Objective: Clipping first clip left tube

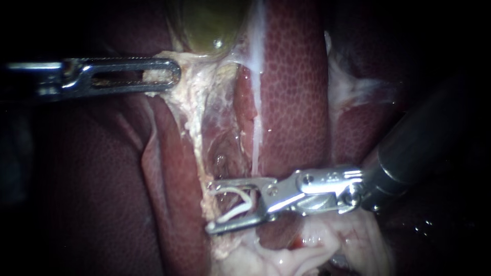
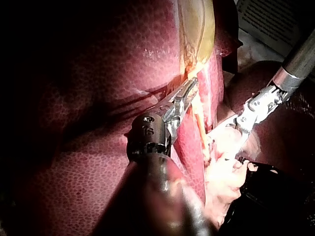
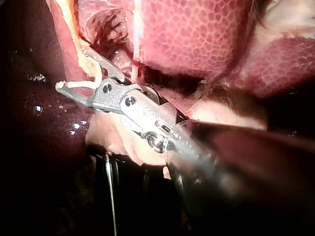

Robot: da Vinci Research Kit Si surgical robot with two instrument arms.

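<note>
My right instrument [image 1: 211, 207] comes in from the right, its jaws standing wide apart on an open white clip [image 1: 236, 203] held between them. The jaws straddle the lower end of the left tube [image 1: 193, 134], a pale ragged strand along the liver's edge. A thin white right tube [image 1: 254, 145] runs down to the upper jaw's base. In the right wrist view the clip [image 3: 78, 84] sits open between both jaws of my right instrument [image 3: 76, 71]. My left instrument [image 1: 162, 76] is shut on pale tissue just below the greenish gallbladder [image 1: 209, 25], holding it taut; the left wrist view shows its jaws [image 2: 184, 96] on the same strand.
Dark red liver [image 1: 291, 76] lies on both sides of the tubes. Pale fatty tissue [image 1: 312, 245] bulges under my right instrument's shaft. In the left wrist view my right instrument [image 2: 242, 125] is beside my left one, over a black holder [image 2: 268, 196].
</note>
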